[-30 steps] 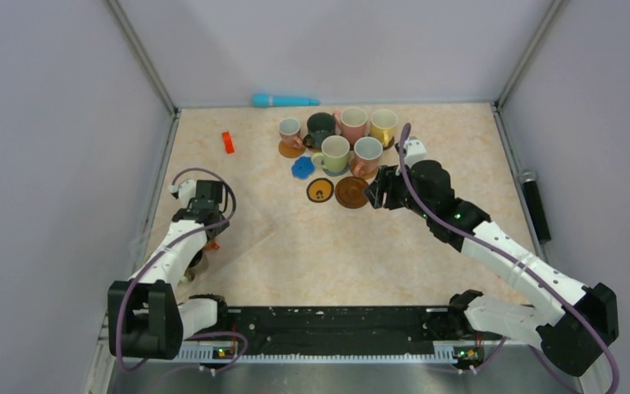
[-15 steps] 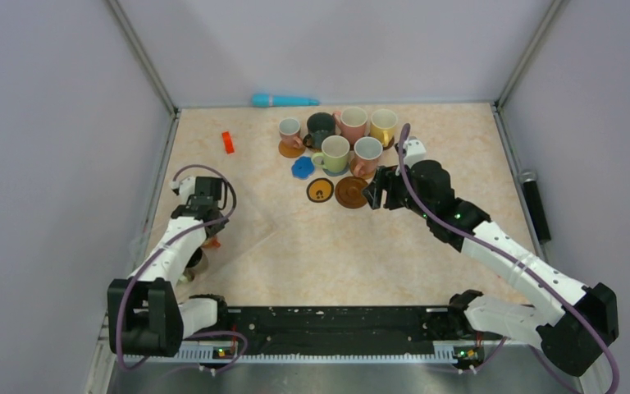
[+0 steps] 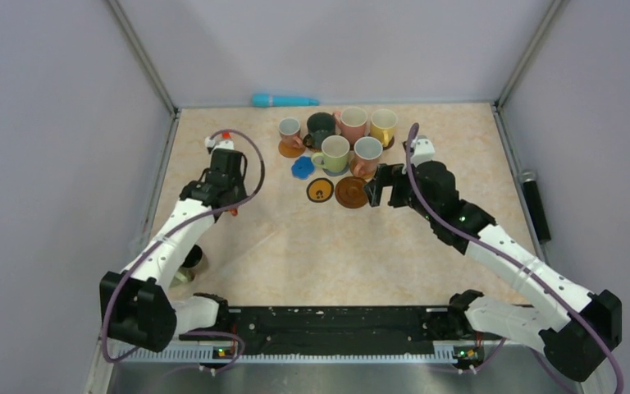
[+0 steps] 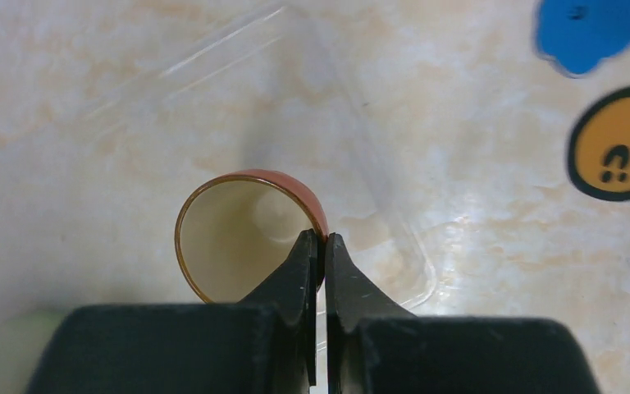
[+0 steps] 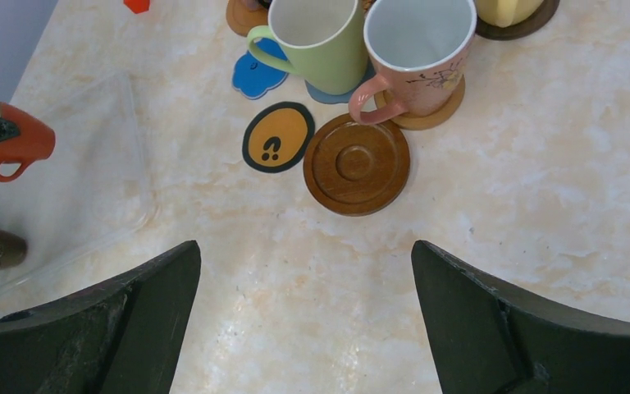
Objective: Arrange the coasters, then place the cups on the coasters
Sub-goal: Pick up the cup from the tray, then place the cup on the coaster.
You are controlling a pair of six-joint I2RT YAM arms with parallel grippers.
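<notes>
Clamping onto the orange cup (image 4: pixel 238 238), rim-grip unseen overhead, is the left pincer (image 4: pixel 318 246); right pincer (image 5: pixel 303 258) gapes wide.

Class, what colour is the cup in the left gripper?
Orange cup, clearest in the right wrist view.

This is a robotics laboratory test cell. Plain pale panels (image 3: pixel 66 123) are enclosing the worktop (image 3: pixel 312 254) on three sides, and bare metal struts (image 3: pixel 143 57) are running up the corners. Two white-and-black arms, left (image 3: pixel 168 242) and right (image 3: pixel 509 254), are standing bolted to a black rail (image 3: pixel 336 324) along the near edge. Mismatched cups (image 3: pixel 335 153) and coasters (image 3: pixel 350 192) are sitting grouped on the marble-patterned surface.
</notes>
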